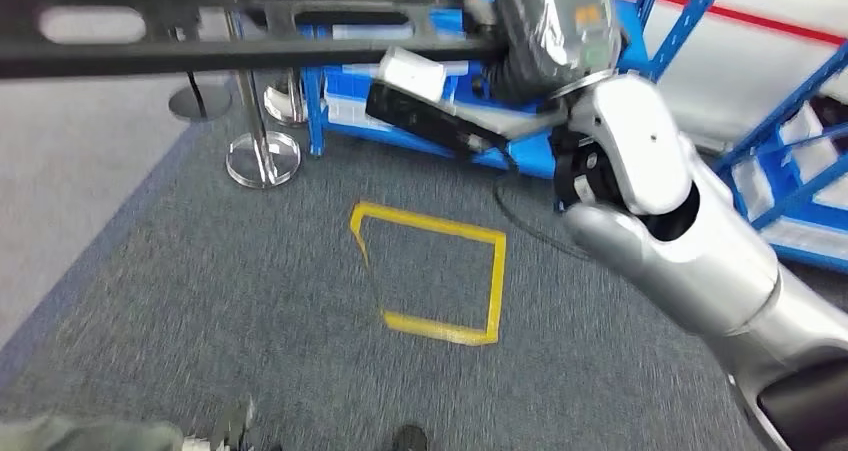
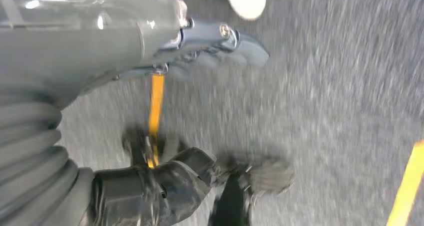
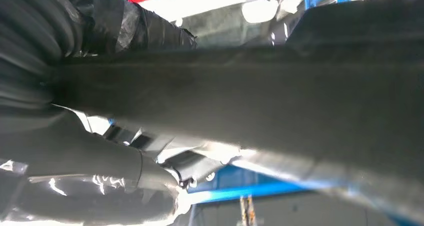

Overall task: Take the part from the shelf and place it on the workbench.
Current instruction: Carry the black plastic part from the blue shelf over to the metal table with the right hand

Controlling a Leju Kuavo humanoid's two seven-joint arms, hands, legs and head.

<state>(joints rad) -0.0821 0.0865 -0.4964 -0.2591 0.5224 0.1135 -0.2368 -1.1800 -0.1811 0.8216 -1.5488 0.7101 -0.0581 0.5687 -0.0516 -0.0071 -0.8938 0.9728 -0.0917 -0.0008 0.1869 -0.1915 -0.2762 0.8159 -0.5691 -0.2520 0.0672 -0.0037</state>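
The right hand, wrapped in glossy plastic film, grips one end of the long, flat black slotted part — its fingers are closed round the matte bar, held in the air above the grey carpet floor. The left hand hangs over the carpet, dark fingers loosely apart, holding nothing. Yellow tape outlines a square on the carpet.
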